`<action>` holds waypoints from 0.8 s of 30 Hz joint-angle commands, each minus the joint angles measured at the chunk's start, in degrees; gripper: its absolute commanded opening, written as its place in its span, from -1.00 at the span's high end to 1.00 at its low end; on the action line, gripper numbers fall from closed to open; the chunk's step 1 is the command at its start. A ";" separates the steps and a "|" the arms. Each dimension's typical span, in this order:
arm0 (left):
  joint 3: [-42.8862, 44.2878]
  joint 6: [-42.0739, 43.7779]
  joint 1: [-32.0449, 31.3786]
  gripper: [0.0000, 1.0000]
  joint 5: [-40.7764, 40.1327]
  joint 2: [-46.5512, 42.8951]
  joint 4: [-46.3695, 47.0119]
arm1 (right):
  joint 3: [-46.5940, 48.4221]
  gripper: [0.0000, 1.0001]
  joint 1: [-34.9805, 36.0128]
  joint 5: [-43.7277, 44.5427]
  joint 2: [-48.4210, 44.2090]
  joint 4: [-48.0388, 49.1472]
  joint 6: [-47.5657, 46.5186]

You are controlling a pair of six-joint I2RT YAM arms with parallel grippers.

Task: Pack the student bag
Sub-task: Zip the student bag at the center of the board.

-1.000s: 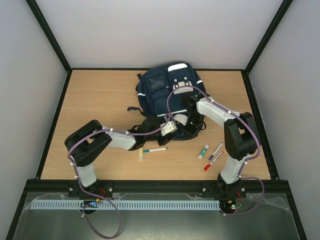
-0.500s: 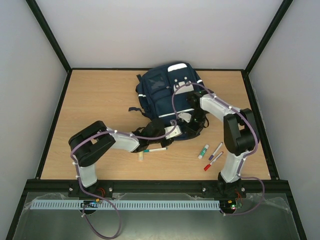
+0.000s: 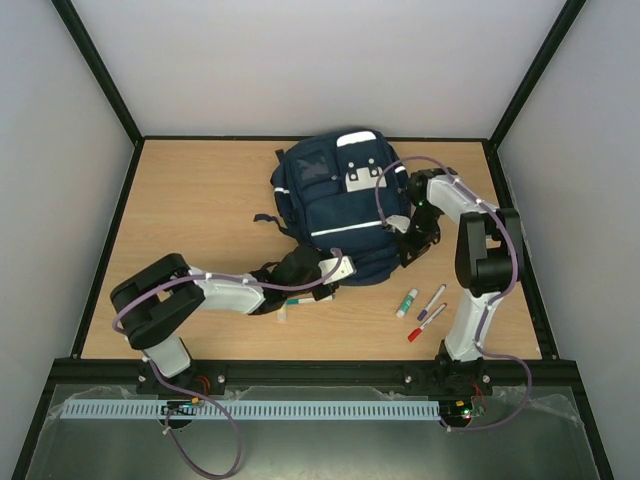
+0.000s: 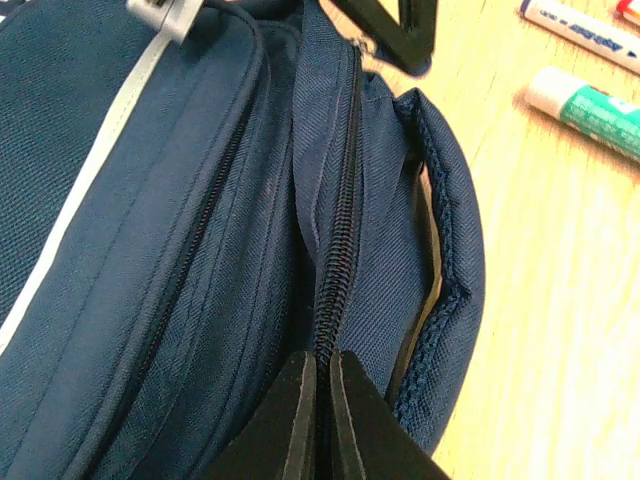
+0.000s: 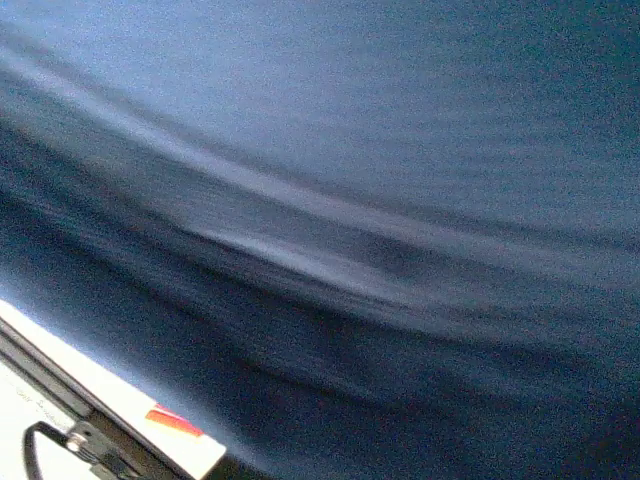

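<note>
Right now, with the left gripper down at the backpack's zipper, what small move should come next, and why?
Probably draw the left gripper along the zipper to open it. It is pinched shut on the closed zipper at the student bag's near edge, and the markers lie outside on the table.

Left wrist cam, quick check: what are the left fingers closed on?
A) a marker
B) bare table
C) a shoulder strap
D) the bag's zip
D: the left gripper is shut right on the zip of the bag, with the teeth running in between its fingertips.
</note>
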 commanded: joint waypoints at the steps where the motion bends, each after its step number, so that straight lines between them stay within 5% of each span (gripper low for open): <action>1: -3.50 -1.03 -0.73 0.95 -2.94 -4.73 -1.89 | 2.06 0.98 -5.47 14.95 4.02 -0.06 -1.62; 24: -7.64 -0.64 -5.53 0.95 -6.66 -8.11 -1.94 | 9.89 0.98 -7.30 21.48 13.80 18.71 -5.11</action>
